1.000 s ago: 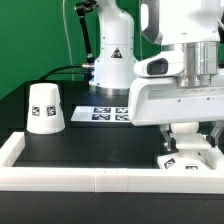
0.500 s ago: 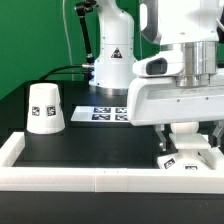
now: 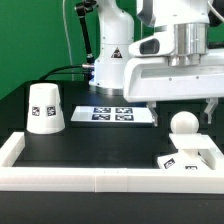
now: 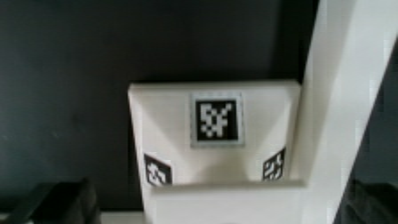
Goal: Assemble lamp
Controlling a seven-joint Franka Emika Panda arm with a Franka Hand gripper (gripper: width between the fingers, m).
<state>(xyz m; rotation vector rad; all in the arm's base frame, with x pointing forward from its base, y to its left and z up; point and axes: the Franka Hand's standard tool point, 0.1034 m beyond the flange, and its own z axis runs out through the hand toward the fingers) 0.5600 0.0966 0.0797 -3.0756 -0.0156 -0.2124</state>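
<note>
The white square base [image 3: 192, 157] lies at the exterior view's right, against the white frame's corner. The ball-topped bulb [image 3: 183, 123] stands upright on it. My gripper [image 3: 184, 106] hangs just above the ball, open and empty, with one finger on each side. In the wrist view the base [image 4: 217, 118] shows its tags. The bulb's blurred white top [image 4: 231, 200] sits between my dark fingertips [image 4: 50, 200]. The tapered shade [image 3: 44, 107] stands alone at the exterior view's left.
A low white frame [image 3: 90, 178] rims the black table at the front and sides; its wall [image 4: 347, 90] runs beside the base. The marker board [image 3: 118, 114] lies at the back, before the arm's pedestal [image 3: 112, 62].
My gripper was low around the bulb on the base. It has now opened and risen, leaving the bulb standing on the base.
</note>
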